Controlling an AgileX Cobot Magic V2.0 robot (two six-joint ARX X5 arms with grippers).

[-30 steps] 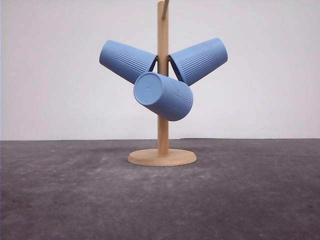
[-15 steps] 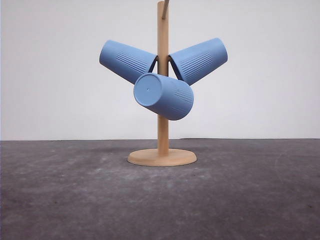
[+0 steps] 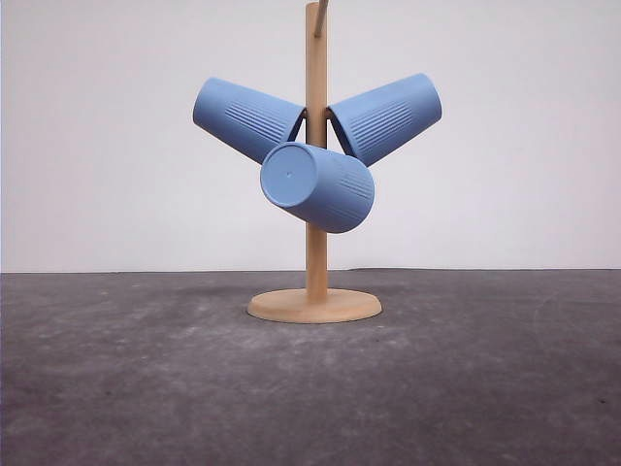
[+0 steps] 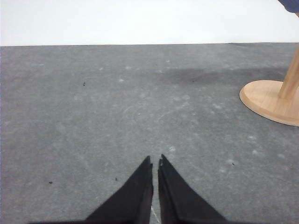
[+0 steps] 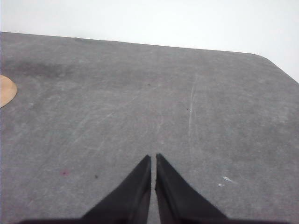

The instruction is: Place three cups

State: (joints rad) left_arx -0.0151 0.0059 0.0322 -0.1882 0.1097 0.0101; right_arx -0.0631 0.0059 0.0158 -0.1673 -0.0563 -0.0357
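Nothing much is shifting since the earlier frames: only the front cup (image 3: 316, 187) is settling a hair, its round bottom sitting slightly to the right of where it was a second ago. I am seeing all three cups hanging on the wooden rack (image 3: 315, 243) at the upper centre of the front view, the left cup (image 3: 246, 118) slanting up to the left, the right cup (image 3: 386, 117) slanting up to the right, the front one pointing its bottom toward me. I am keeping the left pincer (image 4: 155, 162) and the right pincer (image 5: 153, 158) clenched and empty, low over the grey surface (image 3: 466, 388). I judge that the placing is finishing; the next move is calling only for holding the arms away from the rack.
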